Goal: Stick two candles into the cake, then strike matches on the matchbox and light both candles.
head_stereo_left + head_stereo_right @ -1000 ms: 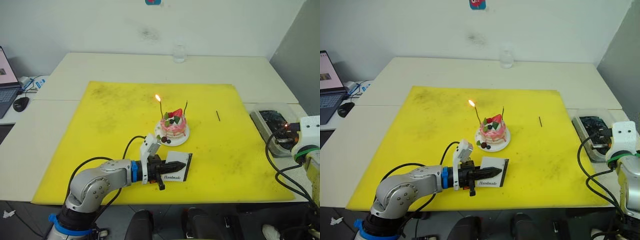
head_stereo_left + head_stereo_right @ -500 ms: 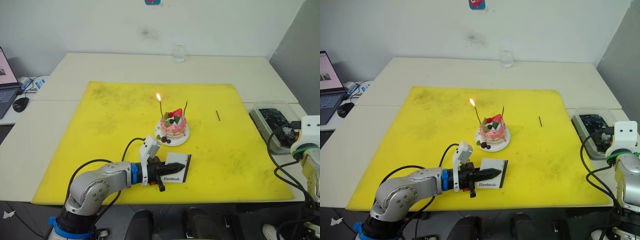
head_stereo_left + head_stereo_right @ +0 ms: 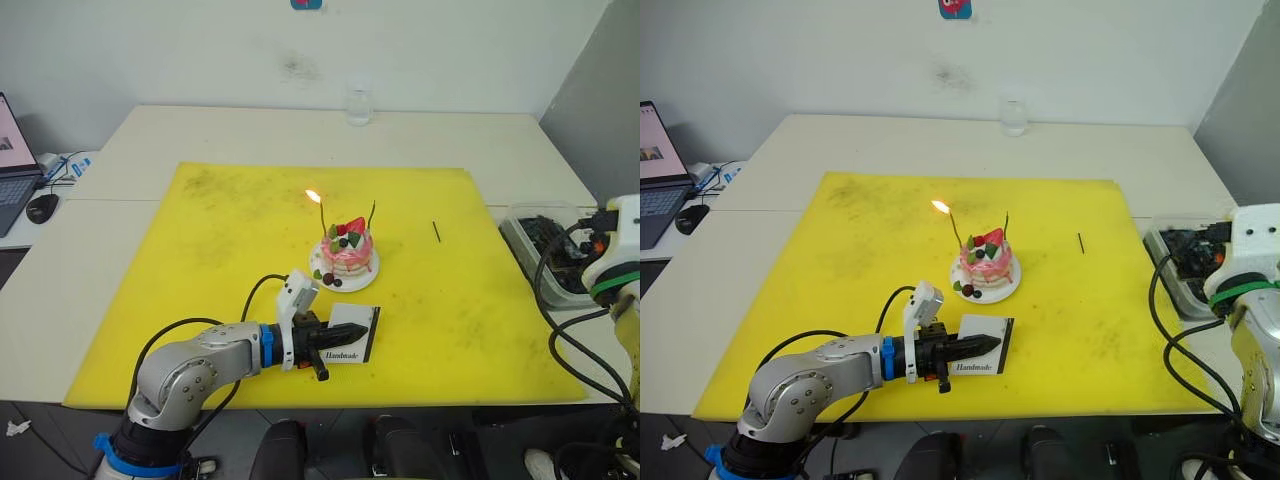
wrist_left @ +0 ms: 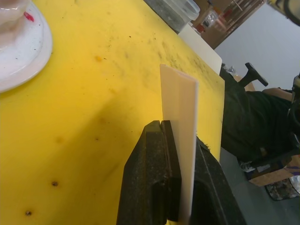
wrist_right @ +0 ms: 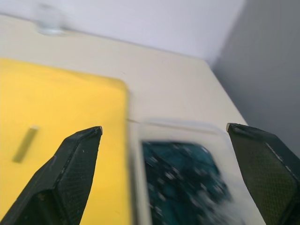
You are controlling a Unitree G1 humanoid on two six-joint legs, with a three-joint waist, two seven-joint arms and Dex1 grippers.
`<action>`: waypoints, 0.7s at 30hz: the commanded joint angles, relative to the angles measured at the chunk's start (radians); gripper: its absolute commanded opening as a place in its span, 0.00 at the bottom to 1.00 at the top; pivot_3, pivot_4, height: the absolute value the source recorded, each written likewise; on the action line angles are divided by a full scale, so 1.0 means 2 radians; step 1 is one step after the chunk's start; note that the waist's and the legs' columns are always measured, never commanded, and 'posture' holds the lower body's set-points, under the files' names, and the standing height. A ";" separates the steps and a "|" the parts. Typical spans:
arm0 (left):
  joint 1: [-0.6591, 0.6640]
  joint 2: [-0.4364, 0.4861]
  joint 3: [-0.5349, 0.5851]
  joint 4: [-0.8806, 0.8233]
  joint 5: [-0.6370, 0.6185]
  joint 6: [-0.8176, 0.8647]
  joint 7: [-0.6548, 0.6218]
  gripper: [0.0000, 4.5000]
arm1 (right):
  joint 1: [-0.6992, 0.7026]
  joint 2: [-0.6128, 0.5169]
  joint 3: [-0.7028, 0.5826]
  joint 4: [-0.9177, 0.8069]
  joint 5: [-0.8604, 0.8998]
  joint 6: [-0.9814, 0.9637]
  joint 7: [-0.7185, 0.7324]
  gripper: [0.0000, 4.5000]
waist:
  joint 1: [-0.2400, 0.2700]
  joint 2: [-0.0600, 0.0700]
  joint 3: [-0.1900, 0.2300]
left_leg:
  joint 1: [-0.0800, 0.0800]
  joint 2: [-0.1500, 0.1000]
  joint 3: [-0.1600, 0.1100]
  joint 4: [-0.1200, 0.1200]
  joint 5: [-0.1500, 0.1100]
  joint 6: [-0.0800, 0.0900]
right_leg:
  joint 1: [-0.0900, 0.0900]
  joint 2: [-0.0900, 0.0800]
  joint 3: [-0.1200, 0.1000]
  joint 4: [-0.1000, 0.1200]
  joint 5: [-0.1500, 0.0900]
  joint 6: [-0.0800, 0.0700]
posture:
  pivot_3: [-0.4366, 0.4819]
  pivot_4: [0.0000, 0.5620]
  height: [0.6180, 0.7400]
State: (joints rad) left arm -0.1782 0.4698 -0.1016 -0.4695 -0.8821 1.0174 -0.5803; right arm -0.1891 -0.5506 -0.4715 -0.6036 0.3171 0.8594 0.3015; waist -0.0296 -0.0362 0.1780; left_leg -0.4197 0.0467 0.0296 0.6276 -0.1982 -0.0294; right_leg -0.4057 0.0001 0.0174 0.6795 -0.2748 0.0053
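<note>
Down at the near edge of the yellow mat [image 3: 200,260], the matchbox [image 3: 355,336] is kept on its edge by the left gripper [image 3: 335,343], likely ready for striking. Just beyond, the cake [image 3: 347,250] holds two candles [image 3: 371,215]; one is lit. A match [image 3: 436,231] lies far right.

Up close, the left gripper's fingers [image 4: 157,187] are pinched on the matchbox.

By the clear tub [image 5: 187,178] of dark bits, the right gripper [image 5: 164,140] is spread wide, holding nothing.
</note>
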 commanded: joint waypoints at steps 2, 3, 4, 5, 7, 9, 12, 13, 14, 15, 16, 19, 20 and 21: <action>0.001 -0.001 0.008 -0.021 -0.012 0.000 0.000 0.00 | 0.002 -0.001 0.062 -0.017 0.034 -0.030 0.054 0.99 | 0.000 0.000 0.000 | 0.000 0.000 0.000 0.000 0.000 0.000 | 0.000 0.000 0.000 0.000 0.000 0.000 | 0.48 0.27 1.00; 0.001 -0.001 0.009 -0.023 -0.013 0.001 0.001 0.00 | 0.001 0.006 0.075 -0.007 0.034 -0.040 0.057 0.99 | 0.000 0.000 0.000 | 0.000 0.000 0.000 0.000 0.000 0.000 | 0.000 0.000 0.000 0.000 0.000 0.000 | 0.48 0.27 1.00; 0.001 -0.001 0.010 -0.024 -0.014 0.002 0.003 0.00 | 0.001 0.011 0.089 0.005 0.028 -0.051 0.057 0.99 | 0.000 0.000 0.000 | 0.000 0.000 0.000 0.000 0.000 0.000 | 0.000 0.000 0.000 0.000 0.000 0.000 | 0.48 0.27 1.00; 0.001 -0.001 0.010 -0.025 -0.014 0.002 0.004 0.00 | 0.002 0.012 0.105 0.019 0.017 -0.072 0.060 0.99 | 0.000 0.000 0.000 | 0.000 0.000 0.000 0.000 0.000 0.000 | 0.000 0.000 0.000 0.000 0.000 0.000 | 0.48 0.27 1.00; 0.003 0.001 0.013 -0.029 -0.017 0.005 0.006 0.00 | 0.001 0.021 0.133 0.053 0.003 -0.100 0.062 0.99 | 0.000 0.000 0.000 | 0.000 0.000 0.000 0.000 0.000 0.000 | 0.000 0.000 0.000 0.000 0.000 0.000 | 0.48 0.27 1.00; 0.005 0.004 0.015 -0.033 -0.019 0.006 0.006 0.00 | -0.007 0.032 0.156 0.095 -0.016 -0.135 0.057 0.99 | 0.000 0.000 0.000 | 0.000 0.000 0.000 0.000 0.000 0.000 | 0.000 0.000 0.000 0.000 0.000 0.000 | 0.48 0.27 1.00; 0.008 0.006 0.018 -0.038 -0.022 0.008 0.009 0.00 | -0.034 0.058 0.175 0.171 -0.033 -0.170 0.044 0.99 | -0.001 0.000 0.000 | 0.000 0.000 0.000 0.000 0.000 0.000 | 0.000 0.000 0.000 0.000 0.000 0.000 | 0.48 0.27 1.00; 0.009 0.007 0.019 -0.039 -0.023 0.009 0.010 0.00 | -0.047 0.069 0.179 0.196 -0.036 -0.179 0.038 0.99 | -0.001 0.000 0.000 | 0.000 0.000 0.000 0.000 0.000 0.000 | 0.000 0.000 0.000 0.000 0.000 0.000 | 0.48 0.27 1.00; 0.010 0.008 0.020 -0.040 -0.024 0.010 0.011 0.00 | -0.054 0.077 0.180 0.212 -0.040 -0.186 0.035 0.99 | -0.001 0.000 0.000 | 0.000 0.000 0.000 0.000 0.000 0.000 | 0.000 0.000 0.000 0.000 0.000 0.000 | 0.48 0.27 1.00; 0.011 0.008 0.021 -0.041 -0.025 0.011 0.011 0.00 | -0.065 0.086 0.185 0.230 -0.045 -0.198 0.031 0.99 | 0.000 0.000 0.000 | 0.000 0.000 0.000 0.000 0.000 0.000 | 0.000 0.000 0.000 0.000 0.000 0.000 | 0.48 0.27 1.00; 0.011 0.008 0.021 -0.042 -0.026 0.012 0.012 0.00 | -0.074 0.092 0.187 0.244 -0.050 -0.207 0.027 0.99 | 0.000 0.000 0.000 | 0.000 0.000 0.000 0.000 0.000 0.000 | 0.000 0.000 0.000 0.000 0.000 0.000 | 0.48 0.27 1.00; 0.011 0.008 0.022 -0.042 -0.026 0.013 0.013 0.00 | -0.100 0.110 0.192 0.294 -0.069 -0.229 0.005 0.99 | 0.000 0.000 0.000 | 0.000 0.000 0.000 0.000 0.000 0.000 | 0.000 0.001 0.000 0.000 0.000 0.000 | 0.48 0.27 1.00; 0.011 0.009 0.022 -0.042 -0.026 0.013 0.013 0.00 | -0.107 0.112 0.194 0.311 -0.080 -0.235 -0.006 0.99 | 0.000 0.000 0.000 | 0.000 0.000 0.000 0.000 0.000 0.000 | 0.000 0.001 0.000 0.000 0.000 0.000 | 0.48 0.27 1.00; 0.011 0.009 0.023 -0.042 -0.026 0.013 0.012 0.00 | -0.114 0.116 0.194 0.326 -0.085 -0.239 -0.012 0.99 | 0.000 0.000 0.000 | 0.000 0.000 0.000 0.000 0.000 0.000 | 0.000 0.001 0.000 0.000 0.000 0.000 | 0.48 0.27 1.00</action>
State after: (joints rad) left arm -0.1547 0.4852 -0.0725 -0.5132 -0.9072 1.0430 -0.5558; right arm -0.3930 -0.3230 -0.0759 0.0247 0.1703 0.4198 0.3063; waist -0.0296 -0.0361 0.1781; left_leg -0.4203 0.0465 0.0298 0.6276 -0.1981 -0.0294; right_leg -0.4059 0.0013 0.0176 0.6796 -0.2750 0.0048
